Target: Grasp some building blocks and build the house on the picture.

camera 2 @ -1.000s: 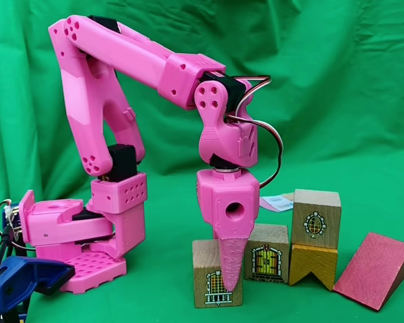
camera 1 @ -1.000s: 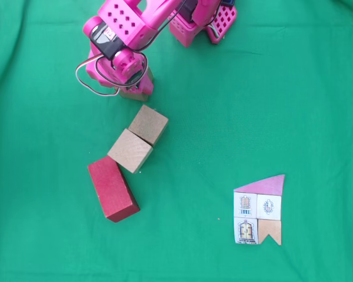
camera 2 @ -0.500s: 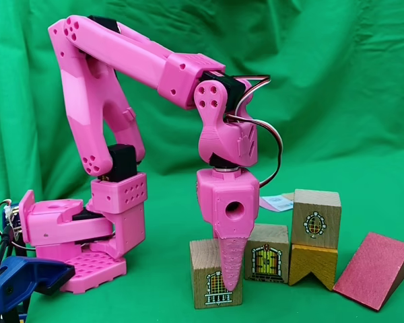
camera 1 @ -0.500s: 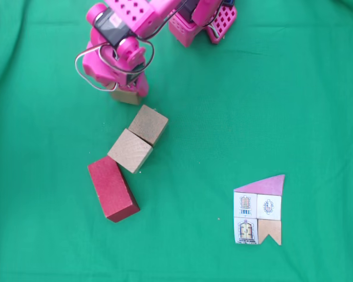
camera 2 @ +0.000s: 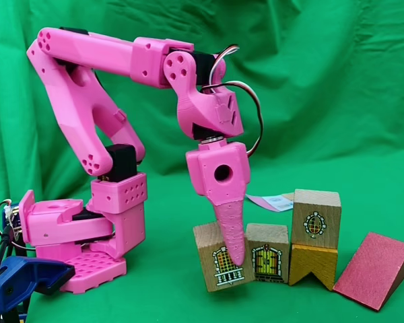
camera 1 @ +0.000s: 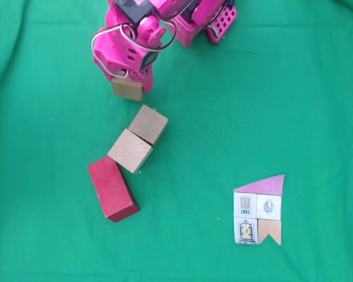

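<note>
My pink gripper (camera 1: pixel 129 82) is shut on a tan wooden cube (camera 1: pixel 127 90) near the arm's base. In the side fixed view the gripper (camera 2: pixel 234 254) holds this cube (camera 2: pixel 219 259), which has a printed window, tilted and just off the cloth; one finger (camera 2: pixel 230 229) crosses its front. Two more tan cubes (camera 1: pixel 148 124) (camera 1: pixel 130 150) lie touching side to side. The dark-red block (camera 1: pixel 113 188) lies below them. From the side, a door cube (camera 2: pixel 268 252) stands beside a window cube (camera 2: pixel 316 214) stacked on a notched block (camera 2: pixel 312 264). The house picture (camera 1: pixel 259 210) lies flat at lower right.
Green cloth covers the table and hangs as a backdrop. The arm's pink base (camera 2: pixel 87 235) stands at the left of the side view, with a blue clamp (camera 2: pixel 20 279) in front of it. The red block (camera 2: pixel 374 269) appears as a wedge at far right.
The arm has risen and swung, lifting the held cube off the cloth and tilting it. The other blocks and the picture have stayed put.
</note>
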`<state>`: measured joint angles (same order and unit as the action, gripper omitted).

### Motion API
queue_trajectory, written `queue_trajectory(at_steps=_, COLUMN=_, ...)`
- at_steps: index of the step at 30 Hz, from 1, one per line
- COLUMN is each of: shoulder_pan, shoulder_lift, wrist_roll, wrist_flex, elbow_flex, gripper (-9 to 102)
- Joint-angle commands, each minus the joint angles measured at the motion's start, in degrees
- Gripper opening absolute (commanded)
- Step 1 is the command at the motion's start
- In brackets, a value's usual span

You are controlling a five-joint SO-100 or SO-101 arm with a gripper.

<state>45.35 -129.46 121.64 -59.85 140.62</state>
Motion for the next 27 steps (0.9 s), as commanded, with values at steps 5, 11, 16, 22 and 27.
queue_trajectory(at_steps=5, shoulder_pan=-0.35, shoulder_lift=-4.39, wrist_roll=-0.62, wrist_flex=-11.60, elbow_flex=-3.52, gripper=21)
queue_trajectory(at_steps=11, shoulder_pan=-0.35, shoulder_lift=-3.43, wrist_roll=-0.79, wrist_flex=-22.85, elbow_flex=-10.11, gripper=21)
queue_trajectory(at_steps=16, shoulder_pan=-0.53, shoulder_lift=-3.25, wrist_roll=-2.90, wrist_flex=-25.05, elbow_flex=-11.34, gripper=21)
queue_trajectory(at_steps=22, shoulder_pan=-4.75, shoulder_lift=-3.16, wrist_roll=-12.48, wrist_flex=-25.05, elbow_flex=-11.34, gripper=21)
queue_trajectory(at_steps=27, shoulder_pan=-7.82, shoulder_lift=-3.16, wrist_roll=-21.80, wrist_flex=-24.43, elbow_flex=-11.51, gripper=21)
